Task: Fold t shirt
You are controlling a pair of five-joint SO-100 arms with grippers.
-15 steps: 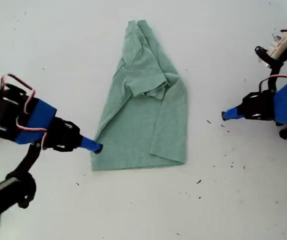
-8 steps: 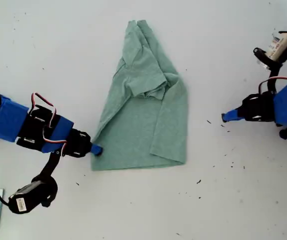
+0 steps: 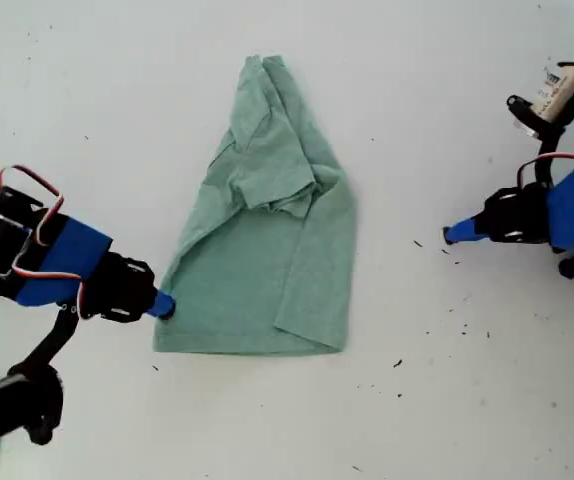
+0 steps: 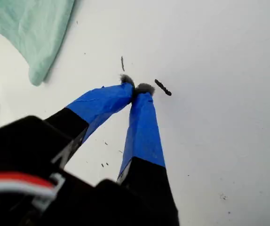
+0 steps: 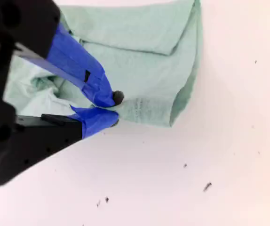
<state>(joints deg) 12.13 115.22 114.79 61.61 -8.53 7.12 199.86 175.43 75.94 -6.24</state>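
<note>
The t shirt (image 3: pixel 262 240) lay partly folded in the middle of the white table (image 3: pixel 447 90), collar end away from the camera, hem toward it, one sleeve doubled over the body. My second gripper (image 5: pixel 110 109), the arm at the exterior view's left, was pinching the hem corner nearest it, jaws pressed onto the cloth edge. My first gripper (image 4: pixel 136 88), at the exterior view's right, sat pressed together on nothing, well apart from the shirt over bare table flecked with dark specks. I judged the step to be dragging or lifting that corner across. To do it well I needed to hold the pinch firm, raise only enough to clear the table, and carry it straight so the fold edge stayed even.
</note>
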